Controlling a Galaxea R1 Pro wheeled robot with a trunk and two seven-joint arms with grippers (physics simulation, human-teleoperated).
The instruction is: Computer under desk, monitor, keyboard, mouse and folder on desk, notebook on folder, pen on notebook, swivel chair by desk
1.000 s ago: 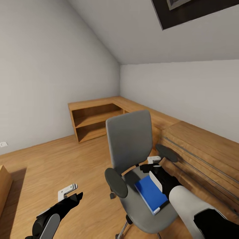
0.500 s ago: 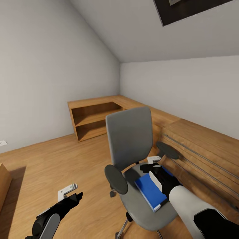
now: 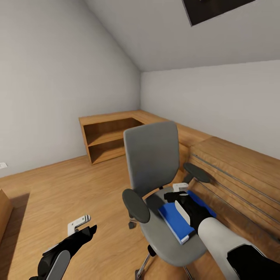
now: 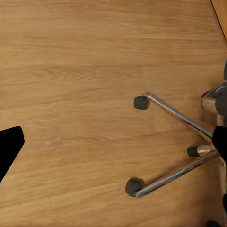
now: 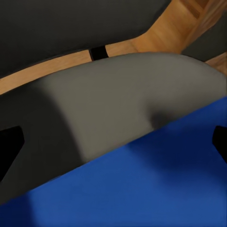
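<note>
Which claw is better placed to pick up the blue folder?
Right. The right claw sits directly over the folder on the swivel chair, while the left claw hangs above bare floor, away from the seat.

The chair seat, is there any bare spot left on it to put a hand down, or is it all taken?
On the swivel chair, bare grey seat shows between the folder and the near armrest, and along the front edge. The far side is crowded: the right gripper hovers over the folder there.
</note>
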